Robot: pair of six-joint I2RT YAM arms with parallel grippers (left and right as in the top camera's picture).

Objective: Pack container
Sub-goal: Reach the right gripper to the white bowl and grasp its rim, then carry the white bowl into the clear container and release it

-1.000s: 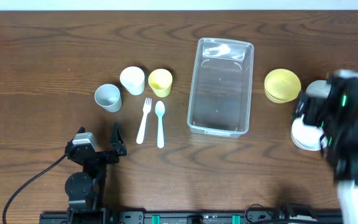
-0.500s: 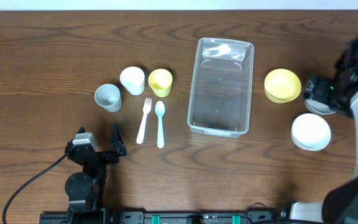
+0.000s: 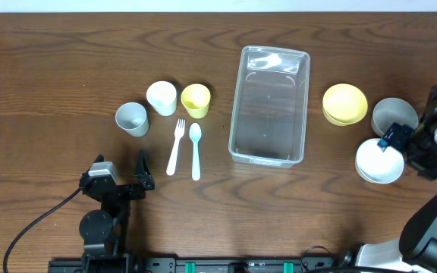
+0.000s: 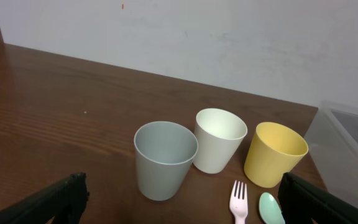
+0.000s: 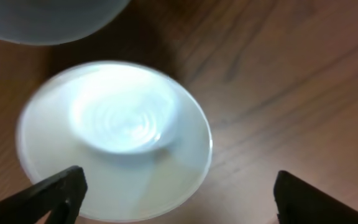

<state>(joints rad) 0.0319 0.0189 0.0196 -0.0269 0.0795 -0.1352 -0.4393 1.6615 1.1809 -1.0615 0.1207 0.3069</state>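
The clear container (image 3: 269, 105) stands empty mid-table; its corner shows in the left wrist view (image 4: 353, 146). To its right are a yellow bowl (image 3: 344, 103), a grey bowl (image 3: 394, 114) and a white bowl (image 3: 378, 161). My right gripper (image 3: 405, 147) is open and empty over the white bowl's right edge. In the right wrist view the white bowl (image 5: 114, 140) lies between and ahead of the open gripper (image 5: 179, 205), with the grey bowl (image 5: 42, 18) beyond. My left gripper (image 3: 120, 168) is open and empty near the front edge.
Left of the container stand a grey cup (image 3: 131, 118), a white cup (image 3: 161, 97) and a yellow cup (image 3: 196, 99), with a pink fork (image 3: 176, 146) and a green spoon (image 3: 196, 150) in front. In the left wrist view they lie ahead: grey cup (image 4: 165, 158), fork (image 4: 238, 208).
My right arm has swung from over the grey bowl towards the front, to the white bowl's right edge; the grey bowl now shows for the most part. The left arm has not moved.
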